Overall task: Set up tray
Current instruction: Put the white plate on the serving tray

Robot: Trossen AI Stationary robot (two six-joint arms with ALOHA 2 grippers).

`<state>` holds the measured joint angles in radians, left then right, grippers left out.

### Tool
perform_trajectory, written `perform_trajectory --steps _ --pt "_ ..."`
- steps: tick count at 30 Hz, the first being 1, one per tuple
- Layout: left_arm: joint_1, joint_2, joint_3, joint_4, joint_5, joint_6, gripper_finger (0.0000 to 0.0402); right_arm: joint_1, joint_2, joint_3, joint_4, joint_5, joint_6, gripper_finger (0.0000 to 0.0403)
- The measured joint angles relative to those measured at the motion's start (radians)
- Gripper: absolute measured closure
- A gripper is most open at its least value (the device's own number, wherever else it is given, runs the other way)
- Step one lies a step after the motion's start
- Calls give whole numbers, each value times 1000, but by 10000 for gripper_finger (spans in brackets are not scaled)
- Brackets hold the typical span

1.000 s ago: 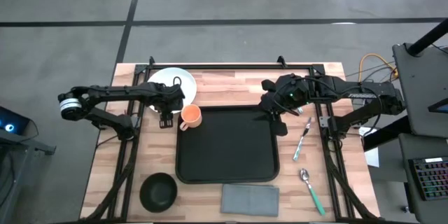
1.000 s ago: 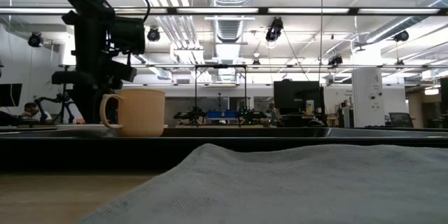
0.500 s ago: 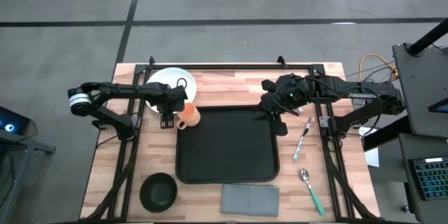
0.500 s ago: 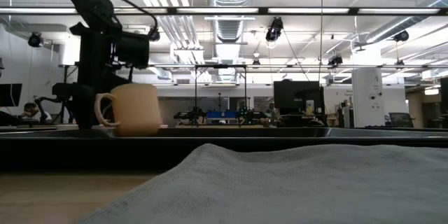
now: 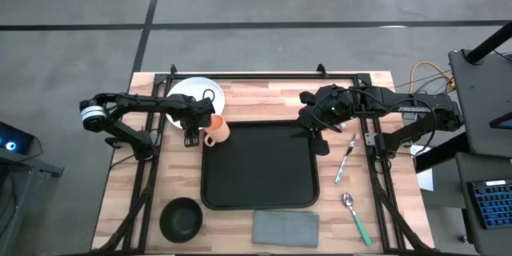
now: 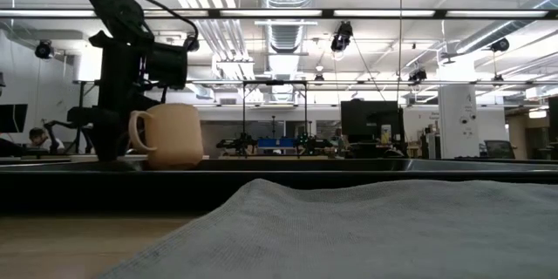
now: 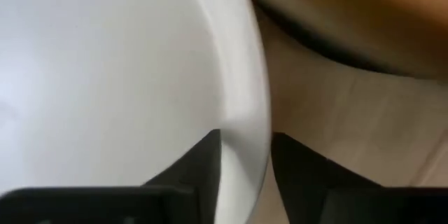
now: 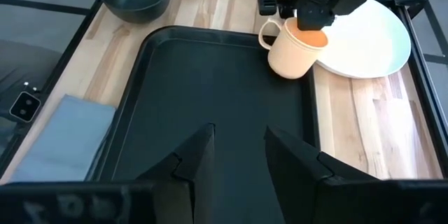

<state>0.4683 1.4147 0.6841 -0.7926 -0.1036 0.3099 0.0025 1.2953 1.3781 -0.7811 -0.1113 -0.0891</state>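
The black tray (image 5: 256, 168) lies in the middle of the table. A white plate (image 5: 192, 92) rests flat on the wood by the tray's far left corner. A tan cup (image 5: 218, 130) stands at that corner, close against the plate (image 8: 371, 35). My left gripper (image 5: 190, 136) points down at the plate's near rim, beside the cup, and is closing on the rim. My right gripper (image 5: 318, 138) hangs open above the tray's far right corner, with nothing between its fingers (image 8: 199, 154). My left gripper has the plate's near rim (image 7: 246, 122) between its two fingers, one finger (image 7: 206, 164) over the plate's inner side and one (image 7: 297, 171) outside it. The fingers come from above, pointing down. The plate lies flat on the table.
A dark bowl (image 5: 180, 218) sits at the near left. A folded grey napkin (image 5: 286, 228) lies just in front of the tray. A fork (image 5: 346, 160) and a green-handled spoon (image 5: 354, 214) lie to the tray's right.
My left gripper has come down onto the plate's near rim, next to the cup. The cup has shifted slightly toward the table's left. My right arm has kept still.
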Motion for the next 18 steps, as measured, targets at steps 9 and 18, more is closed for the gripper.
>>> perform_trajectory --steps 9,18 --pt "-1 -8 9 -4 -17 -23 394 0 0 0 1 7 -15 295" --pt "-3 -99 96 -169 -18 -49 401 -1 -23 0 0 9 -21 309"
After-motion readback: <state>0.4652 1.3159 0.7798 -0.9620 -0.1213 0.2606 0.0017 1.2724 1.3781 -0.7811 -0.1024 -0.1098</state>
